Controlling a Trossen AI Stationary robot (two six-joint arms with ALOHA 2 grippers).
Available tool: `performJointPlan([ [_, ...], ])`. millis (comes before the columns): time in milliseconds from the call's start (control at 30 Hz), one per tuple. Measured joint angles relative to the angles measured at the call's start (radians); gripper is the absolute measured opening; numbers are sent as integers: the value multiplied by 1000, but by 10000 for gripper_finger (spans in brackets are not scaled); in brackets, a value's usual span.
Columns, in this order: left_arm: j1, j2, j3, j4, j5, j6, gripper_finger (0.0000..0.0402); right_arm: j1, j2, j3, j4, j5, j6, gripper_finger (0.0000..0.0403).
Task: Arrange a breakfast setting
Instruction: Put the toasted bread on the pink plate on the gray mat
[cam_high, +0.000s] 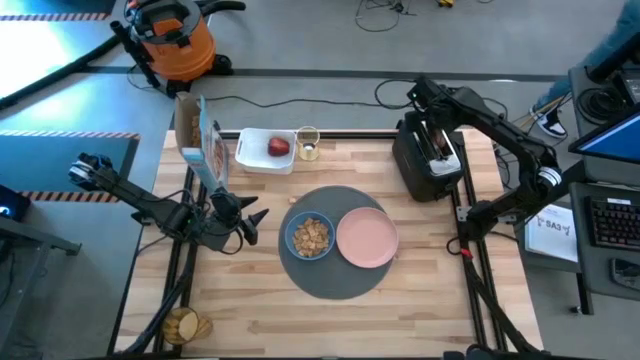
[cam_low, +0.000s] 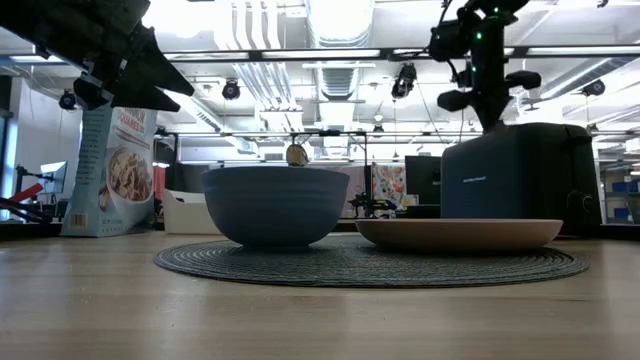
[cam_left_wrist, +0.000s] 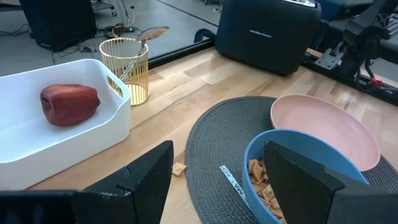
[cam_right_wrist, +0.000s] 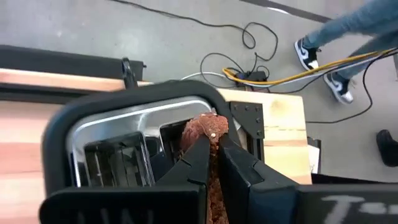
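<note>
Brown toast slice (cam_right_wrist: 205, 134) is pinched edge-on between the right gripper (cam_right_wrist: 213, 149) fingers, right over the black toaster (cam_high: 428, 158) slot. Left gripper (cam_high: 250, 222) hangs with fingers spread just beside the blue bowl (cam_high: 310, 237) of cereal, which sits on the grey mat (cam_high: 330, 280) next to the pink plate (cam_high: 367, 238). Red apple (cam_high: 278, 147) is in the white tray (cam_high: 262, 157).

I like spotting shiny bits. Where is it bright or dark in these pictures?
Low view: ceiling lights glare white, so the blue bowl and toaster look dark. High view: bright glare on the floor at top left. Right wrist view: the toaster's metal top shines.
</note>
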Motion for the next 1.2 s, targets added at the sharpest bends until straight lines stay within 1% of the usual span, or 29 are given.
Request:
performJointPlan([
  [333,0,0,7,3,-9,-8,232,0,-17,165,-64,6,-51,13],
  [400,0,0,12,6,-21,-9,232,4,-30,196,-63,-9,-64,13],
  [500,1,0,17,5,-27,-19,232,9,-54,228,-63,-58,-87,13],
  [567,1,0,22,5,-27,-19,232,18,-74,237,-62,-108,-90,13],
  [700,1,0,26,4,-28,-19,232,57,-113,236,-56,-268,-90,13],
  [800,1,0,27,4,-32,-19,232,126,-130,229,-55,-392,-79,13],
  [933,1,0,27,8,-35,-19,232,266,-133,217,-56,-478,-65,13],
  [1067,1,0,27,9,-35,-33,232,429,-129,201,-56,-491,-52,13],
  [1200,1,0,27,9,-35,-42,232,600,-124,165,-45,-480,8,13],
])
